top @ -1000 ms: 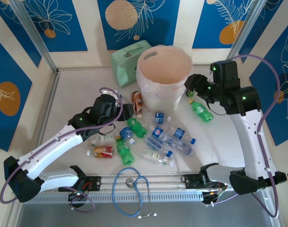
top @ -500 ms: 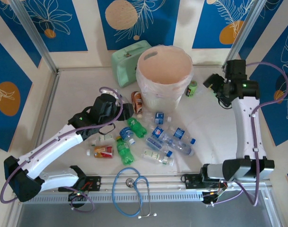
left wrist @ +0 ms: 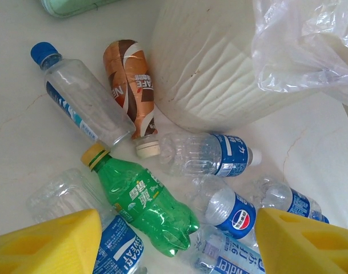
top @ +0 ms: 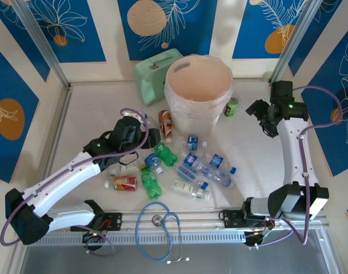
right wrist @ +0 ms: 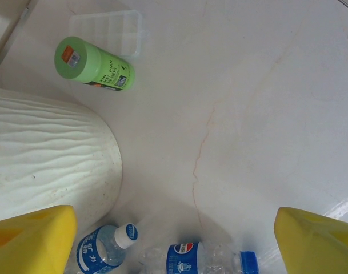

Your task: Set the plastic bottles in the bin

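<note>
Green soda bottle lies w/ clear bottles on table below left jaws, which are part-open, empty; bin just beyond. Right jaws wide, empty, bin at their left.

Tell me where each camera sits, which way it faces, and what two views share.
Top external: above and behind, looking down on the table; both arms show.
Left wrist: on the left arm, facing down at the plastic bottles by the bin; left pincer frames it.
Right wrist: facing down at table and green can; right pincer shows.
Shared: both wrist views catch the bin's ribbed wall.
</note>
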